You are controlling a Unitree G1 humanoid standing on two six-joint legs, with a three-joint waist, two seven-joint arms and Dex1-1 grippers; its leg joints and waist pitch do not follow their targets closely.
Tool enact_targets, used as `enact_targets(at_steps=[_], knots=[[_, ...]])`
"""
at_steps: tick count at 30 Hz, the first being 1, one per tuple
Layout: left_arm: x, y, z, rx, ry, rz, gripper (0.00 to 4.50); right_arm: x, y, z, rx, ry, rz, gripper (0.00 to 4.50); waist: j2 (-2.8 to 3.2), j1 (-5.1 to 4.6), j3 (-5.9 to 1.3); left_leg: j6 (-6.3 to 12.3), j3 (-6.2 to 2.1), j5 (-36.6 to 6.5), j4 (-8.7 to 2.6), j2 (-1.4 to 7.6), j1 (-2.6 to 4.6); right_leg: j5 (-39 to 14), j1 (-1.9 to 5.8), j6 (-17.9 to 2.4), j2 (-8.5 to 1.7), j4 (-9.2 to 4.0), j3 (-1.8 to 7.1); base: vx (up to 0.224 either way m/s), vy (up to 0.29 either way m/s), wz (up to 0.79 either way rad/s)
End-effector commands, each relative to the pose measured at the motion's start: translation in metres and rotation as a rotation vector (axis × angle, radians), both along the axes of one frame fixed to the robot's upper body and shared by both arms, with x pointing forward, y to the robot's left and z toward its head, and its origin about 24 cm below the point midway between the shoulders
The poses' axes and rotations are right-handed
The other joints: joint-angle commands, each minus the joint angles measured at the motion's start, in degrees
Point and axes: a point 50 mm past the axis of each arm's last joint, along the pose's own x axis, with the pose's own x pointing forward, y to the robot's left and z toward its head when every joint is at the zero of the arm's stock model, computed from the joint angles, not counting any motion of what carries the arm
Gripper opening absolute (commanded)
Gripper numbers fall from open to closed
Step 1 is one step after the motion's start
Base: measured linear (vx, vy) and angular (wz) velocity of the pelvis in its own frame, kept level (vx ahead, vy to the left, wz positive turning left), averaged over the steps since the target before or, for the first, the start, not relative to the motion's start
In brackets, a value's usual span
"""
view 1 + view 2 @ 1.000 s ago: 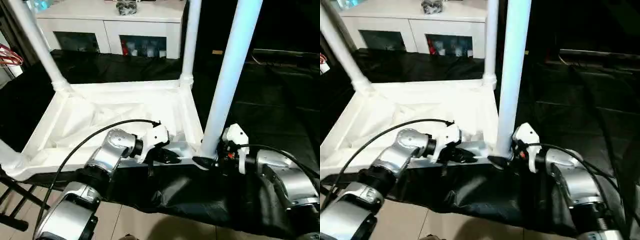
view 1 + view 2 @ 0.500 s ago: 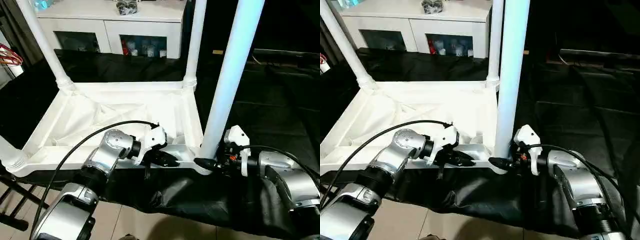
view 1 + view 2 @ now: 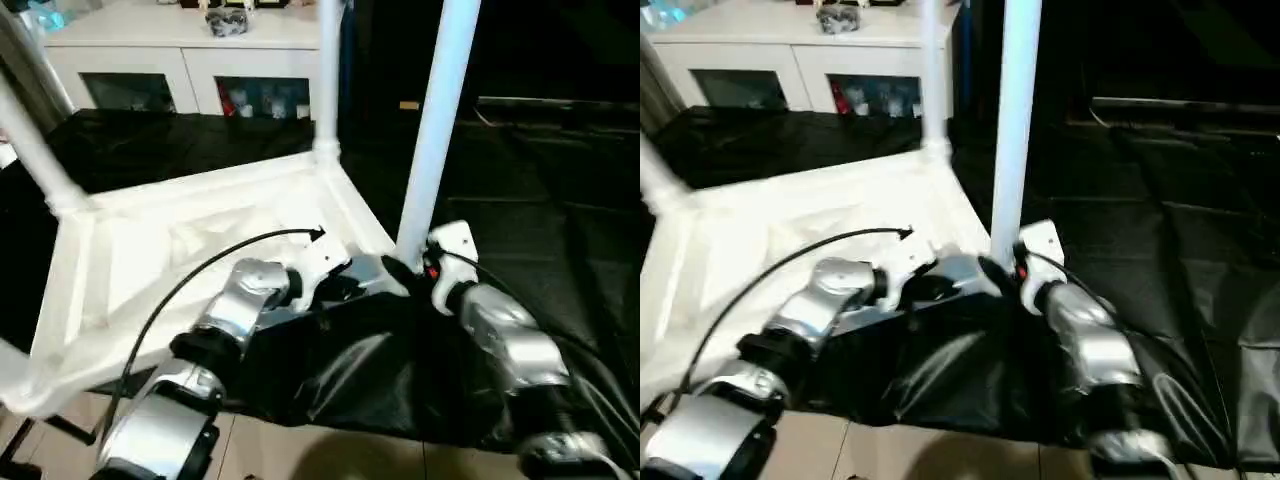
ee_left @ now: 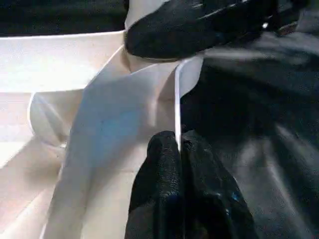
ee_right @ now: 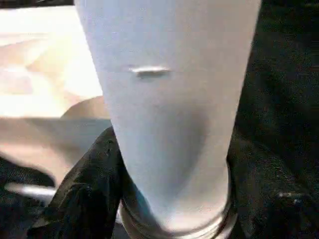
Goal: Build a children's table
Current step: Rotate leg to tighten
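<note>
Left wrist view: left gripper (image 4: 178,149) pinched tight on table top rim (image 4: 177,99), frame centre. Right gripper (image 5: 169,199) clamps the leg (image 3: 432,130) base, centre-right of head view. Best: hold rim steady, screw leg into socket.

a black cloth (image 3: 370,370) covers the worktop, creased and hanging over the near edge. behind it stands a white cabinet (image 3: 190,60) with two shelf openings holding small items, too dim to identify. a small dark object (image 3: 228,15) rests on its top.
</note>
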Motion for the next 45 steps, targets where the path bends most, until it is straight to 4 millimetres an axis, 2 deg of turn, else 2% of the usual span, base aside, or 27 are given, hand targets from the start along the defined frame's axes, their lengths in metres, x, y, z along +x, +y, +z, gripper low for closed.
enact_targets(at_steps=[1,4,6,10,13,16,20,27,29,30,34,35,45], knots=[[-0.005,-0.048,0.026,-0.109,-0.088,-0.118,0.0,-0.004,0.047,-0.013,0.033,0.056,0.107,2.61,-0.65,0.04,-3.77,1.68,-0.64,-14.9,-4.09,1.49,0.11,-14.4,2.68,-11.9,-3.11,-5.08,2.23,0.0,0.0,0.0],[-0.005,-0.048,0.025,-0.101,-0.097,-0.128,0.0,-0.001,0.052,-0.009,0.034,0.009,0.119,2.61,-0.61,-0.05,-3.96,2.78,-0.54,-12.8,-3.87,1.42,-0.07,-10.7,2.96,-12.8,-3.04,-4.78,2.15,0.0,0.0,0.0],[-0.006,-0.046,0.025,-0.101,-0.1,-0.139,0.0,-0.001,0.053,-0.007,0.077,0.011,0.147,3.17,-0.66,-0.05,-3.89,3.44,-0.49,-12.7,-3.88,1.42,-0.06,-10.6,3.09,-13.1,-2.97,-4.78,2.1,0.0,0.0,0.0],[-0.009,-0.038,0.025,-0.114,-0.094,-0.189,0.0,-0.006,0.045,-0.005,0.087,0.005,0.224,3.48,-0.63,-0.01,-3.79,3.58,-0.57,-13.9,-4.05,1.58,0.04,-12.8,3.07,-12.9,-2.98,-4.96,2.07,0.0,0.0,0.0],[-0.012,-0.031,0.025,-0.127,-0.087,-0.24,0.0,-0.014,0.038,-0.007,0.001,-0.018,0.32,3.7,-0.65,0.19,-3.87,3.98,-0.49,-12.7,-3.89,1.59,-0.04,-10.7,3.23,-13.3,-3.04,-4.84,2.12,0.0,0.0,0.0],[-0.013,-0.024,0.024,-0.121,-0.082,-0.265,0.0,-0.022,0.031,-0.006,-0.004,-0.031,0.423,3.7,-0.75,0.37,-3.85,4.64,-0.37,-12.8,-3.78,1.63,-0.05,-10.6,3.27,-13.6,-3.06,-4.81,2.13,0.0,0.0,0.0],[-0.014,-0.016,0.024,-0.114,-0.068,-0.306,0.0,-0.033,0.022,-0.002,-0.001,-0.024,0.545,3.7,-0.66,1.18,-3.63,4.71,-0.39,-13.8,-3.97,1.87,0.14,-13.5,3.13,-13.1,-3.01,-5.07,2.11,0.0,0.0,0.0],[-0.019,0.003,0.023,-0.085,-0.01,-0.405,0.0,-0.057,0.001,0.006,0.016,0.051,0.78,3.7,-0.61,2.34,-3.76,4.92,-0.42,-13.9,-3.96,2.27,0.17,-13.1,2.95,-13.5,-3.14,-4.77,2.21,0.0,0.0,0.0],[-0.019,0.004,0.023,-0.084,-0.006,-0.41,0.0,-0.059,0.0,0.007,0.016,0.057,0.792,3.7,-0.64,2.55,-3.75,4.83,-0.38,-13.9,-3.92,2.28,0.19,-13.0,2.88,-13.6,-3.17,-4.82,2.27,0.0,0.0,0.0],[-0.019,0.006,0.023,-0.08,-0.002,-0.414,0.0,-0.062,-0.001,0.007,0.024,0.084,0.816,3.46,-0.56,2.64,-3.73,4.61,-0.42,-14.0,-3.97,2.22,0.2,-13.3,2.87,-13.6,-3.13,-4.85,2.22,0.0,0.0,0.0],[-0.019,0.01,0.023,-0.065,0.007,-0.422,0.0,-0.067,-0.004,0.005,0.011,0.127,0.86,3.28,-0.63,2.8,-3.74,4.11,-0.44,-14.1,-3.97,2.24,0.21,-13.4,2.85,-13.5,-3.14,-4.83,2.23,0.0,0.0,0.0],[-0.019,0.011,0.023,-0.065,0.008,-0.424,0.0,-0.068,-0.004,0.005,0.011,0.131,0.865,3.05,-0.62,2.87,-3.7,4.1,-0.44,-14.1,-4.0,2.23,0.21,-13.5,2.87,-13.4,-3.14,-4.84,2.24,0.0,0.0,0.0],[-0.018,0.008,0.024,-0.08,-0.008,-0.403,0.0,-0.071,0.001,0.005,0.022,0.138,0.879,2.63,-0.74,3.08,-3.76,3.88,-0.46,-13.4,-3.92,2.15,0.11,-14.1,2.85,-12.7,-3.21,-4.9,2.19,0.0,0.0,0.0]])
